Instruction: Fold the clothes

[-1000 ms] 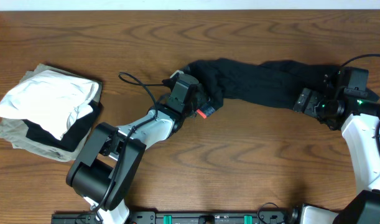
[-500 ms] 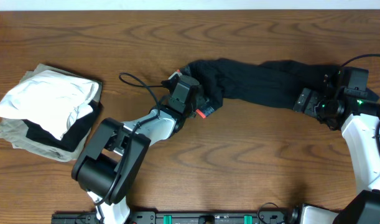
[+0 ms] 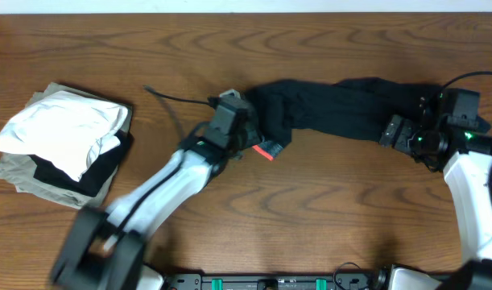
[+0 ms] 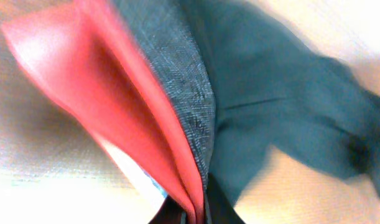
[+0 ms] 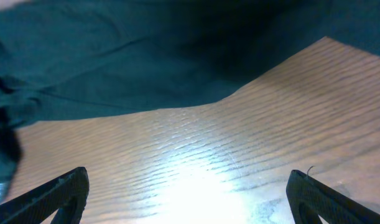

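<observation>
Well to the left of the trousers (image 3: 342, 109), near the left edge of the wooden desk (image 3: 326, 234), sits a small pile of folded clothes: a white shirt (image 3: 60, 129) on top, a black piece (image 3: 105, 169) showing under it, and a khaki garment (image 3: 16, 171) at the bottom. The left arm (image 3: 173, 173) reaches up from the near left of the desk towards the trousers' left end, blurred in the overhead view, with a thin black cable (image 3: 177, 98) trailing just left of its wrist. The left jaws are closed tight on the trousers' waistband (image 4: 115, 106). The wrist view shows its red and grey layers pinched together at the bottom of the frame and fanning out above, with the dark cloth running off to the right. From above, a bit of red peeks out at the trousers' lower left corner, just beside the wrist. The trousers themselves lie on the far half of the desk as one long, rumpled black band, running from the middle towards the right edge. At their right end, touching or just beside the lower edge of the cloth, is the right arm (image 3: 471, 177). The right jaws stand spread wide and grip nothing: the wrist view shows their two dark fingertips (image 5: 59, 193) far apart in the bottom corners, bare wood between them, and the trousers' cloth just beyond.
</observation>
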`<action>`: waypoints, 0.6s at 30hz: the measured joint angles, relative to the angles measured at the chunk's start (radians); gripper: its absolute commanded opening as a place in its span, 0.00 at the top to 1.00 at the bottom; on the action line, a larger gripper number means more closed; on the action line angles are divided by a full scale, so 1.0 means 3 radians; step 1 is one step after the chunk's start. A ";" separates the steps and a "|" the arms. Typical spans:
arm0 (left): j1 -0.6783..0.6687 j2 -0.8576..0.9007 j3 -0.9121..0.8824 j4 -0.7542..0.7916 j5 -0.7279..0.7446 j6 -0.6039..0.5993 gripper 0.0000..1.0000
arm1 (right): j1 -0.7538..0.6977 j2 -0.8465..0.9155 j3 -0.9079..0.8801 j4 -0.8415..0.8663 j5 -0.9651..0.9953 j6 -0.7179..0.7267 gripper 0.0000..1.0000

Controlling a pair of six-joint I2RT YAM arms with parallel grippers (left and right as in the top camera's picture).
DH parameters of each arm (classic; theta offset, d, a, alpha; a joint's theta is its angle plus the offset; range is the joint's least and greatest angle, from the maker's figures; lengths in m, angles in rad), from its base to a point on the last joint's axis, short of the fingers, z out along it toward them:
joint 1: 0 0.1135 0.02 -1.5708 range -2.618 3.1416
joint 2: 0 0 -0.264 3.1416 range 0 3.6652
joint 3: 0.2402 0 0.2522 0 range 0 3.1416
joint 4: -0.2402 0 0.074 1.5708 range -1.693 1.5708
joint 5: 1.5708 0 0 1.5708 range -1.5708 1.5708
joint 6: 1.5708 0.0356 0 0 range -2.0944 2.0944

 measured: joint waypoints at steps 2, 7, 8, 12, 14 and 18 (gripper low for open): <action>0.0000 -0.0572 0.0004 -0.0308 0.0005 0.0183 0.94 | 0.0001 -0.0161 0.0000 -0.0009 -0.0013 0.0000 0.01; 0.0000 -0.1816 0.0071 -0.0828 0.0020 0.0488 0.94 | 0.0001 -0.0516 0.0003 -0.0086 -0.0103 -0.0033 0.01; 0.0000 -0.2073 0.0079 -0.0933 -0.0001 0.0524 0.94 | 0.0001 -0.0567 0.0003 -0.0118 -0.0130 -0.0042 0.01; 0.0000 -0.2857 0.0090 -0.1286 -0.0136 0.0608 0.95 | 0.0001 -0.0674 0.0004 -0.0299 -0.0225 -0.0079 0.01; 0.0000 -0.3179 0.0098 -0.1488 -0.0225 0.0624 0.94 | 0.0009 -0.0685 0.0004 -0.0432 -0.0312 -0.0104 0.01; 0.0000 -0.3524 0.0102 -0.1864 -0.0448 0.0654 0.95 | 0.0050 -0.0685 0.0000 -0.0669 -0.0412 -0.0150 0.01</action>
